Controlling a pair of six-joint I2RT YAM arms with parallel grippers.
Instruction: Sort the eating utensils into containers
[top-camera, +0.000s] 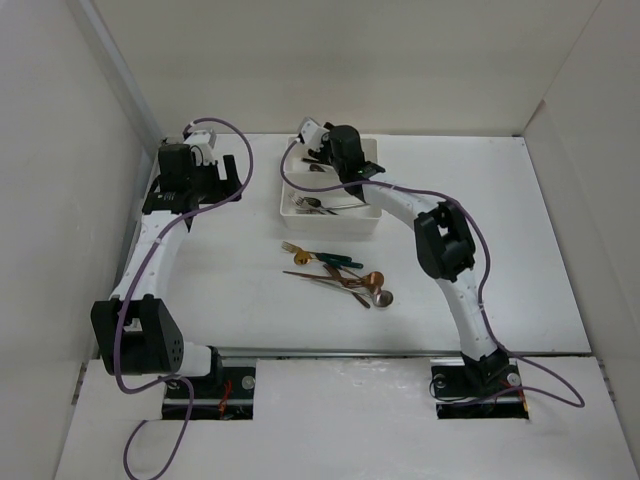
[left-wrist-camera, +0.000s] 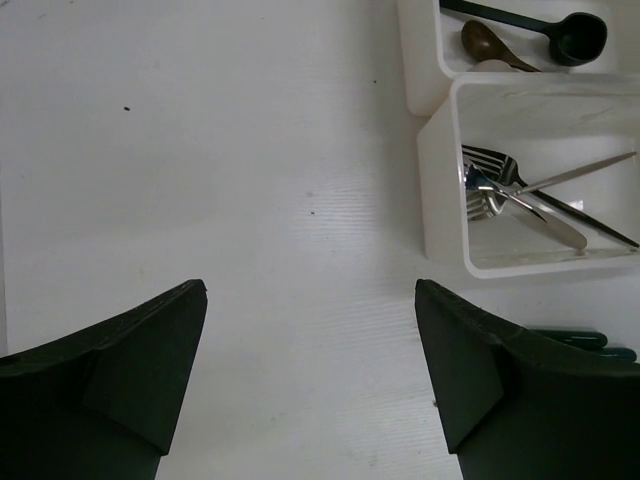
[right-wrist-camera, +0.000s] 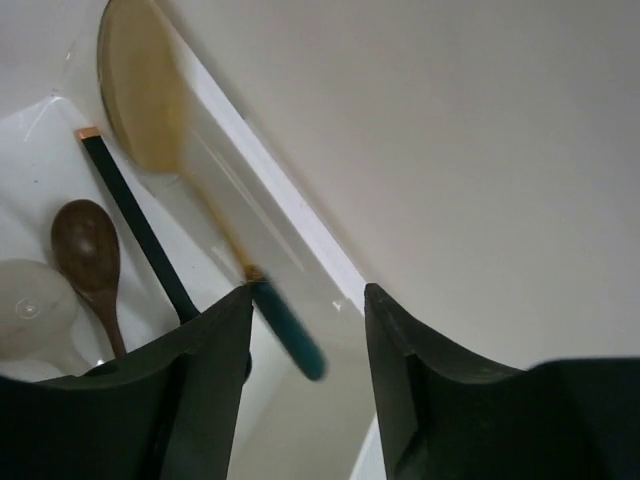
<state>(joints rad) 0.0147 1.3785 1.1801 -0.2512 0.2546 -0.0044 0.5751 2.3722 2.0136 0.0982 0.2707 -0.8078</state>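
Two white containers stand side by side at the table's far middle. My right gripper (top-camera: 318, 140) hangs over the far container (top-camera: 374, 152). It is open (right-wrist-camera: 308, 300). A gold spoon with a green handle (right-wrist-camera: 150, 100) shows blurred, its handle loose in the gap beside the left finger. Below it lie a brown spoon (right-wrist-camera: 88, 245) and a dark-handled utensil (right-wrist-camera: 130, 220). The near container (left-wrist-camera: 440, 190) holds silver forks (left-wrist-camera: 500, 180). My left gripper (left-wrist-camera: 310, 300) is open over bare table, left of the containers (top-camera: 195, 195). More utensils (top-camera: 335, 272) lie loose on the table.
The loose pile, in front of the near container, has a gold fork (top-camera: 295, 250), green-handled pieces (top-camera: 340, 262), a copper spoon (top-camera: 372, 278) and a silver spoon (top-camera: 383, 296). White walls close the table at the back and both sides.
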